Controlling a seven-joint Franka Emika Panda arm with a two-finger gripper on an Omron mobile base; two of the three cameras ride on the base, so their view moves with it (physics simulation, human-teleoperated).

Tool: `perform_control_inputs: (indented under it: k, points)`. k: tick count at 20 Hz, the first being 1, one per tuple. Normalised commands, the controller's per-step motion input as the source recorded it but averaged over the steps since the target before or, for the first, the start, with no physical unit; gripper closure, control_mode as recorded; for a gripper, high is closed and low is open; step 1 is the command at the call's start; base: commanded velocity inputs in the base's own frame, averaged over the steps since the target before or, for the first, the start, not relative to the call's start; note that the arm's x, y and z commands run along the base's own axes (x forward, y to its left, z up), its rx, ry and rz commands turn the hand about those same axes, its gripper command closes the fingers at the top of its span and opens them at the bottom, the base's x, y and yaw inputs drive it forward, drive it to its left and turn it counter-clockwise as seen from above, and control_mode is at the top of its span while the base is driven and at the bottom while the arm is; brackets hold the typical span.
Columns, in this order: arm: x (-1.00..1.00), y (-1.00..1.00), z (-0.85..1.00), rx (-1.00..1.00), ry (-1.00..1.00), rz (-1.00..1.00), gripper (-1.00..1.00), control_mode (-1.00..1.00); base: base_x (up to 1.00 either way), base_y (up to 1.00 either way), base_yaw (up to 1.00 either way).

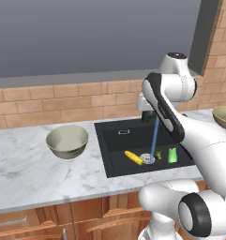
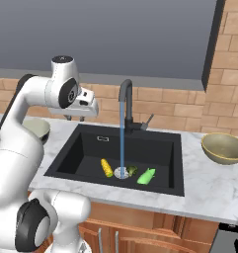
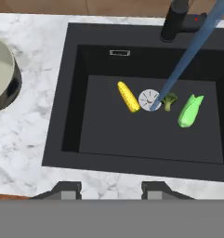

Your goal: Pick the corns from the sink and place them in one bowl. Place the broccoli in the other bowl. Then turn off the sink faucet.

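Observation:
The black sink holds a yellow cob left of the silver drain. Right of the drain are the small dark broccoli and, further right, the light-green husk piece. Water streams from the black gooseneck faucet onto the drain. My gripper hangs open and empty high above the sink's front-left rim, apart from everything. From the right base view it sits above the sink's left back corner. The pale bowl stands left of the sink, the olive-tan bowl to the right.
The marble counter runs along a brick wall under a grey window. Wooden cabinet fronts lie below the counter's edge. My own arm crosses in front of the faucet in the left base view.

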Motion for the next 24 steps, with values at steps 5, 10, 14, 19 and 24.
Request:
perform_control_inputs:
  k: [5, 10, 14, 19, 24]
  points:
    - [0.0, -0.15, -0.07, 0.03, 0.0, 0.0, -1.0, -1.0, 0.0, 0.0, 0.0]
    - [0.0, -0.26, -0.19, 0.04, 0.0, 0.0, -1.0, -1.0, 0.0, 0.0, 0.0]
    - [0.0, -0.16, -0.26, 0.0, 0.0, 0.0, -1.0, -1.0, 0.0, 0.0, 0.0]
    - [0.0, -0.01, -0.34, 0.0, 0.0, 0.03, -1.0, -1.0, 0.0, 0.0, 0.0]
    - [0.0, 0.0, -0.33, -0.01, 0.0, 0.06, -1.0, -1.0, 0.0, 0.0, 0.0]
